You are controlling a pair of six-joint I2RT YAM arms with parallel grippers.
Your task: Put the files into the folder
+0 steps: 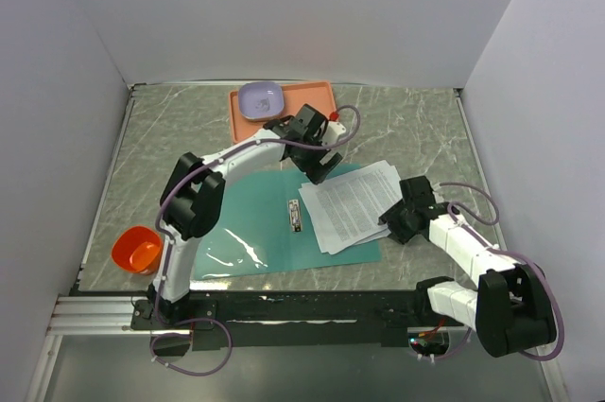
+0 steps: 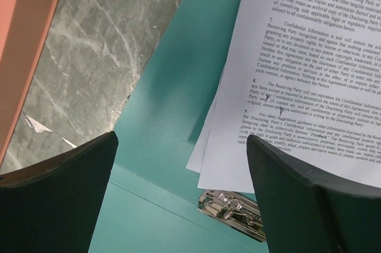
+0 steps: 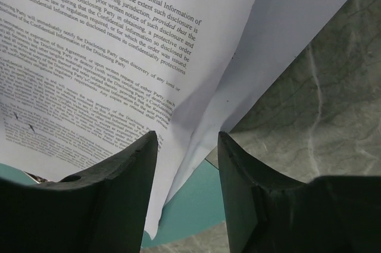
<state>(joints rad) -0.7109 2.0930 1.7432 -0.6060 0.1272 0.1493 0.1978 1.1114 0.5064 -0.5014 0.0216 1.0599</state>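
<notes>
The teal folder (image 1: 246, 232) lies open on the marble table, its metal fastener (image 1: 295, 217) on the spine. The files (image 1: 352, 201), several fanned sheets of printed text, lie on its right half and hang over its right edge. My left gripper (image 1: 319, 167) hovers open and empty over the sheets' far-left corner. In the left wrist view its gripper (image 2: 181, 140) frames the folder (image 2: 155, 146), fastener (image 2: 232, 208) and files (image 2: 309, 74). My right gripper (image 1: 388, 222) is at the sheets' right edge. In the right wrist view it (image 3: 187, 134) is open, straddling a lifted, creased edge of the files (image 3: 107, 68) above the folder (image 3: 196, 205).
An orange-pink tray (image 1: 312, 99) with a lilac bowl (image 1: 260, 99) stands at the back, just behind my left gripper; its edge shows in the left wrist view (image 2: 24, 38). An orange cup (image 1: 137, 251) sits at the front left. White walls enclose the table.
</notes>
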